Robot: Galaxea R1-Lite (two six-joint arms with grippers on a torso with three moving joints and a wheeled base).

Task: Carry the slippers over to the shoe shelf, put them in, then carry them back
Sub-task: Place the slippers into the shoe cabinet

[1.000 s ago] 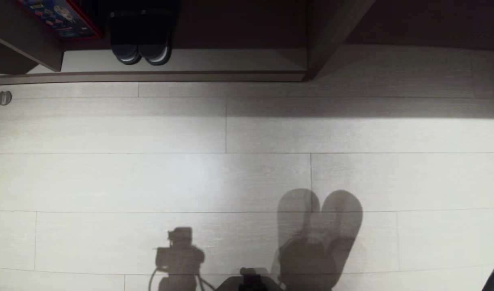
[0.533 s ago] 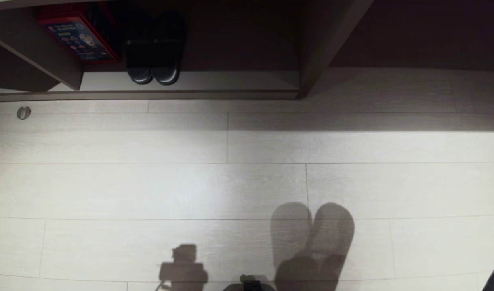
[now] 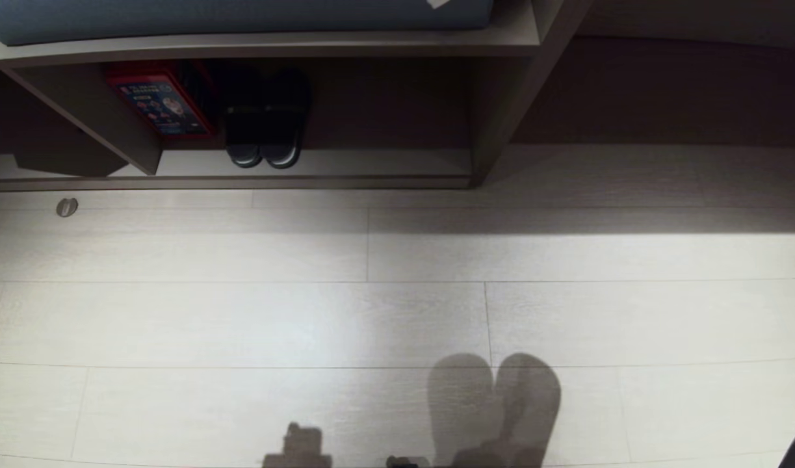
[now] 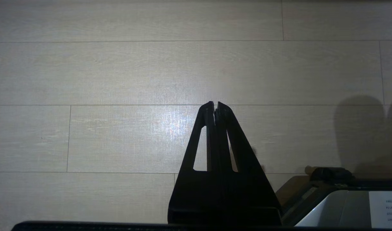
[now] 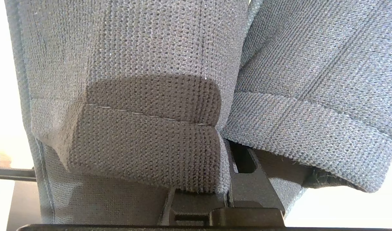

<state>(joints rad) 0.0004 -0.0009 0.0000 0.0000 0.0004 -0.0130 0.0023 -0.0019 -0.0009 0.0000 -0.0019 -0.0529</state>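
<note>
We carry the grey knit slippers [image 5: 151, 96] pinched together at their soft folded collars in our right gripper [image 5: 226, 179], light and floppy by the look of them, in front of the shoe shelf [image 3: 384, 162], our left gripper [image 4: 216, 107] pressed together, empty.
</note>
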